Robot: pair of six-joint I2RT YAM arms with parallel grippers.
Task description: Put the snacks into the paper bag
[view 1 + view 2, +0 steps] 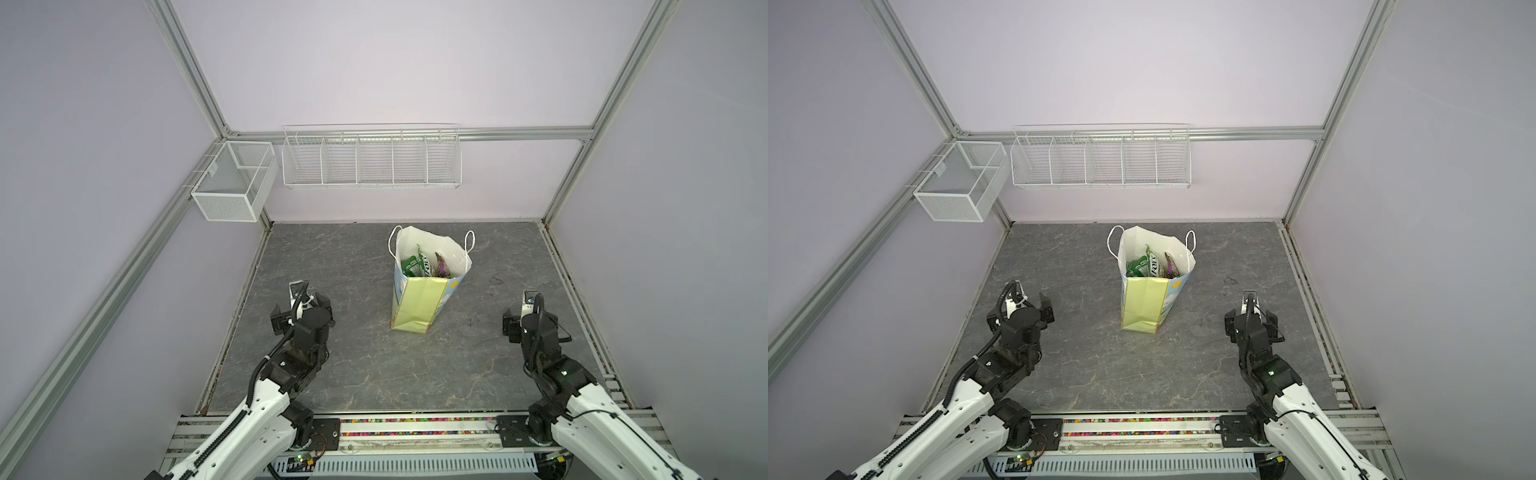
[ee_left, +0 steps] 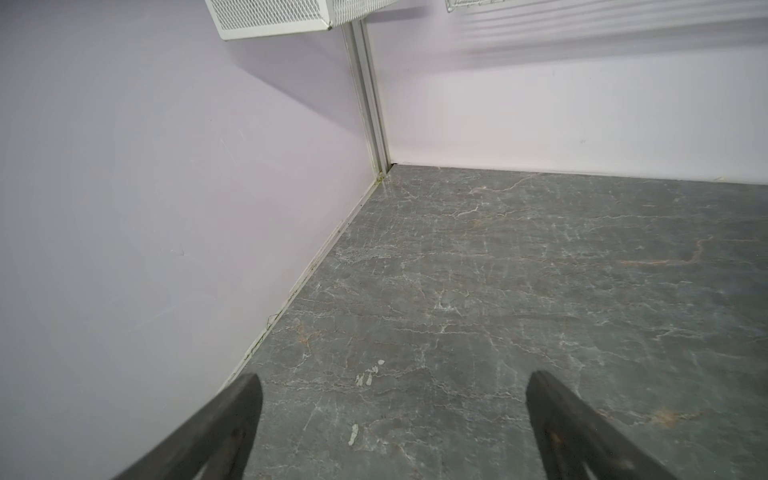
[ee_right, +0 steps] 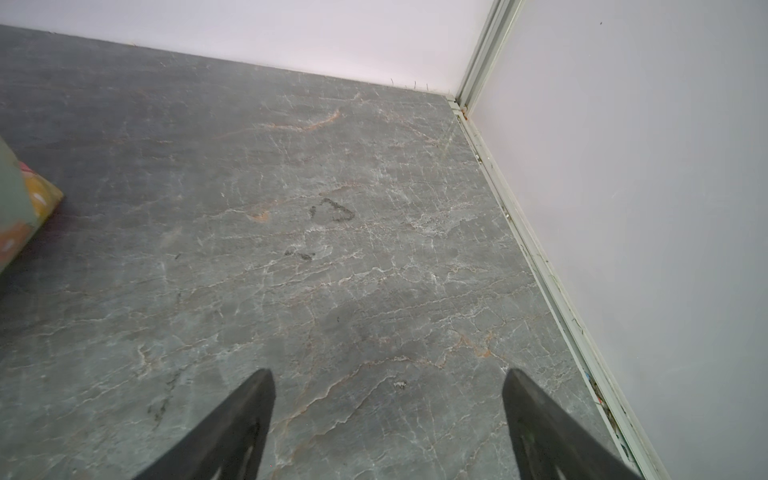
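Note:
The paper bag (image 1: pixel 419 303) (image 1: pixel 1144 305) stands upright and open mid-table in both top views, its pale yellow-green side toward me. The snacks (image 1: pixel 424 266) (image 1: pixel 1148 266) lie inside it: a green packet, a Fox's packet and a dark purplish one show. No packet lies on the table. My left gripper (image 1: pixel 302 309) (image 2: pixel 395 376) hangs open over bare table, left of the bag and apart from it. On the bag's right, my right gripper (image 1: pixel 530 316) (image 3: pixel 387 372) is open too, with nothing between its fingers. A bottom corner of the bag (image 3: pixel 25 208) shows in the right wrist view.
A white mesh basket (image 1: pixel 232 183) (image 2: pixel 270 16) hangs on the left wall. A white wire rack (image 1: pixel 372 160) with several compartments hangs on the back wall. Lilac walls and aluminium posts close in the grey marbled table (image 1: pixel 353 365) on three sides.

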